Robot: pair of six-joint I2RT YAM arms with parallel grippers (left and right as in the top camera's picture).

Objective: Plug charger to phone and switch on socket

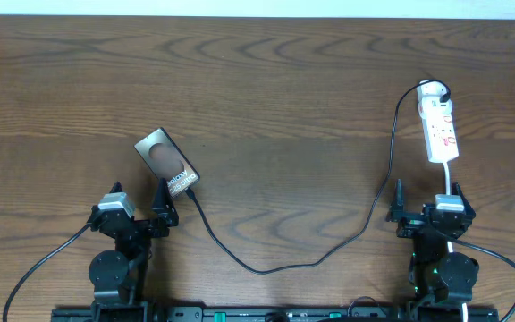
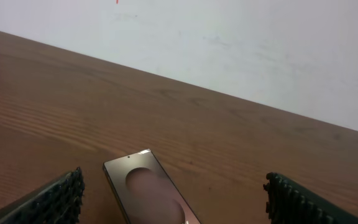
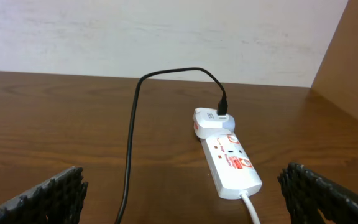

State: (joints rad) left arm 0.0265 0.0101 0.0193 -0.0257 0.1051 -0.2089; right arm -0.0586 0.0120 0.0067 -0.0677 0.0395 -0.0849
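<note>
Found left gripper [image 2: 173, 200] raised at the near edge, jaws spread wide, nothing held. Saw its ribbed fingers [image 2: 61, 196] flanking the phone [image 2: 148, 190] without touching it. Logged right gripper [image 3: 182, 194] the same: wide open, empty, aimed at the socket [image 3: 232, 165] ahead.

Placed the phone flat on the wooden table [image 1: 284, 72], angled, just beyond the left arm. Traced the charger [image 1: 266, 266] from the phone's near end through a loose loop toward the robot, then away past the right arm into a white adapter [image 3: 211, 122] at the socket's far end. Could not tell whether the tip was fully seated in the phone; too small overhead, cut off in the left wrist view. Could not read the socket's switch state either.

Judged the plugging step either done or nearly done. Recommended:
- pinning the phone with 1 arm if the tip needed a push, keeping the push in line with the phone's length.
- going for the switch with the right arm, closing the jaws first and pressing straight down with 1 fingertip.
- steering clear of the cable beside the strip to avoid tugging the plug loose.
</note>
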